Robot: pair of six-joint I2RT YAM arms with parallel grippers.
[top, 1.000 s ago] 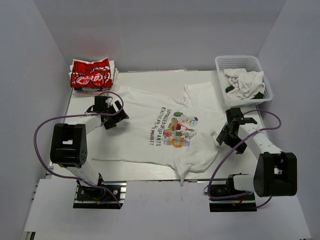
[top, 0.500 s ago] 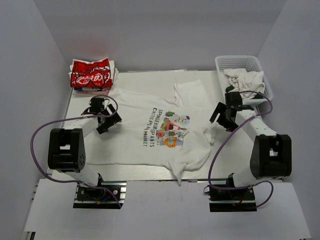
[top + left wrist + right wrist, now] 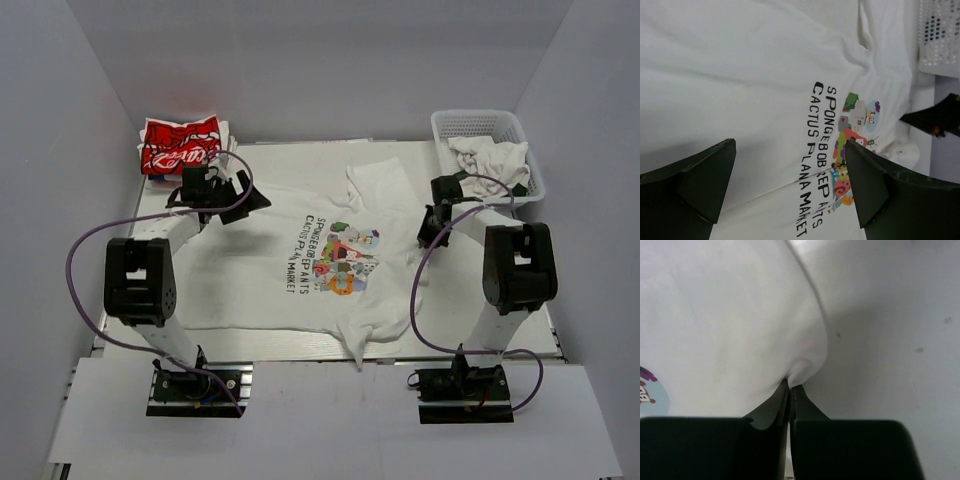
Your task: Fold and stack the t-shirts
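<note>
White mesh basket point(image 3: 475, 125), far right

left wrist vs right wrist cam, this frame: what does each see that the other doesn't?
Left wrist only: the left tool wide open over the white t-shirt, the dark lettering, and a corner of the white basket. Right wrist only: the right tool shut on a fold at the shirt's edge, with bare table beside it. Both: the same white shirt and at least a bit of its colourful print.
</note>
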